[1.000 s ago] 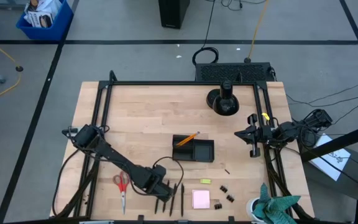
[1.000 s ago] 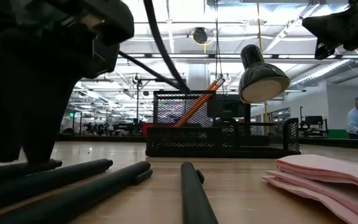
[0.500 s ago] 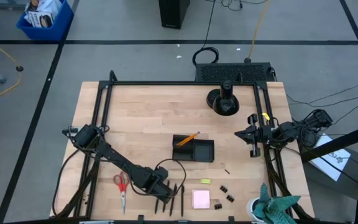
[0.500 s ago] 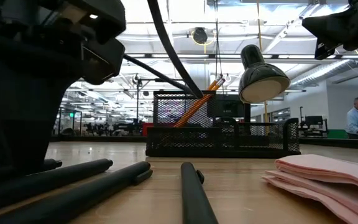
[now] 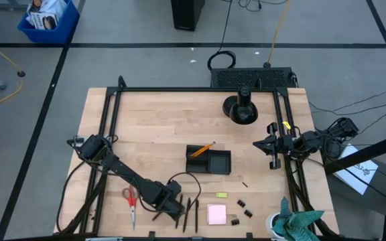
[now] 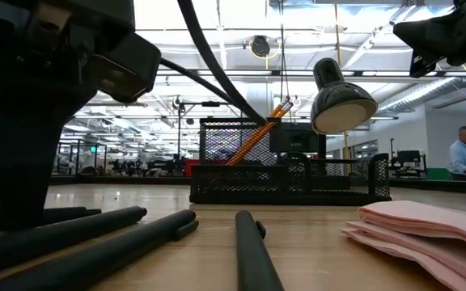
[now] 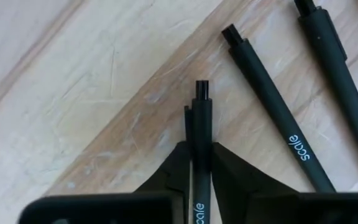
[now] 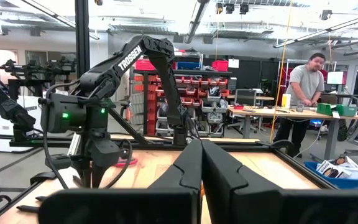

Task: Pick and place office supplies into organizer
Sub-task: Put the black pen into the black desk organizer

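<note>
Left wrist view: left gripper [image 7: 197, 163] jaws pinching black pen [image 7: 201, 134], long axis running straight out between them. Organizer [image 5: 208, 161] lies off beyond jaws. Right gripper [image 8: 201, 163] pressed together, parked farther away.

Organizer [image 5: 208, 161]: mid-bench, an upright pencil [image 5: 202, 148] leaning in its left compartment.
Pens [image 5: 191, 215]: side by side near the bench's [image 5: 153, 127] front edge, left of the sticky-note pad [image 5: 216, 214].
Scissors [image 5: 131, 202]: left of the pens.
Eraser [image 5: 222, 195]: between organizer and pad.
Binder clips [image 5: 242, 213]: just right of the pad.
Left gripper [image 5: 171, 213]: at the leftmost pen [image 7: 201, 149], fingers either side.
Right gripper [image 5: 271, 150]: bench's right edge.
</note>
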Robot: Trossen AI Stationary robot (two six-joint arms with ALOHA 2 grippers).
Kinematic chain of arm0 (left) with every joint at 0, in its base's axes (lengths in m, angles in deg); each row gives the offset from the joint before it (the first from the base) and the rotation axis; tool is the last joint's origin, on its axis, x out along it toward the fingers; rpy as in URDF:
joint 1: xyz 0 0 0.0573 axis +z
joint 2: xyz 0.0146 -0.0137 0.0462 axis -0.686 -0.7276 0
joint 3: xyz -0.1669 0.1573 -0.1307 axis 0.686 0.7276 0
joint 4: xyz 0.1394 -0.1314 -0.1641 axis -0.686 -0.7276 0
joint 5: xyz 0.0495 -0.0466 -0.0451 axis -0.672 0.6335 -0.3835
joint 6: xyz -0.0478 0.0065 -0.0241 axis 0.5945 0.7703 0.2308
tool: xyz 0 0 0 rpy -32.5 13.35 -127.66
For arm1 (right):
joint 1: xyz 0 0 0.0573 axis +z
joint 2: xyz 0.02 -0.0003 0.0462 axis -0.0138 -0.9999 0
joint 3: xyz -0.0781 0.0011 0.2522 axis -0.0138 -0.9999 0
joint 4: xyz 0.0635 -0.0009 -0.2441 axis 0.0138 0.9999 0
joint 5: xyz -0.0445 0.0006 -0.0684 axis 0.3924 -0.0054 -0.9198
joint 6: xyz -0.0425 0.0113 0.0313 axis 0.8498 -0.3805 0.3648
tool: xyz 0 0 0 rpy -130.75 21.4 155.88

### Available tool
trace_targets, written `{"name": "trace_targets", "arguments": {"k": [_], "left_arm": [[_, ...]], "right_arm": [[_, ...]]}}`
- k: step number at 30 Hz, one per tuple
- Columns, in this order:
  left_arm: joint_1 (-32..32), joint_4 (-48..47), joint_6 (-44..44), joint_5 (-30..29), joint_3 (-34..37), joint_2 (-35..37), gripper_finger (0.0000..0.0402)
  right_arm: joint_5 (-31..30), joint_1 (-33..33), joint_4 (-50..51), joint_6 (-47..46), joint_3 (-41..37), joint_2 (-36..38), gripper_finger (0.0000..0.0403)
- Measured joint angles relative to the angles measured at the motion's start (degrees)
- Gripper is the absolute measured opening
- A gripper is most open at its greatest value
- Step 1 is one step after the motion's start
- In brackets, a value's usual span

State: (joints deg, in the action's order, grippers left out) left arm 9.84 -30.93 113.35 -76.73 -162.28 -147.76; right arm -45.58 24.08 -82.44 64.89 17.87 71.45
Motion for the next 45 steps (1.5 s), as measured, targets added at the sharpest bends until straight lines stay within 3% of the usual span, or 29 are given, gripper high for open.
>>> {"name": "trace_targets", "arguments": {"k": [19,33,38,45], "left_arm": [[-0.07,1.65,-5.38,-14.28,0.23,0.19,0.003],[0.05,1.99,-10.93,-27.34,0.46,6.14,0.003],[0.42,8.96,-23.25,-35.67,0.35,8.69,0.003],[3.27,27.86,-53.49,-41.62,0.26,11.56,0.003]], "right_arm": [[0.0,0.0,0.02,-0.02,0.0,0.0,0.0],[0.0,0.01,0.01,0.12,0.01,0.0,0.0],[0.0,0.02,0.0,0.04,0.02,0.0,0.0],[-0.01,0.01,-0.06,0.02,0.01,0.0,0.0]]}}
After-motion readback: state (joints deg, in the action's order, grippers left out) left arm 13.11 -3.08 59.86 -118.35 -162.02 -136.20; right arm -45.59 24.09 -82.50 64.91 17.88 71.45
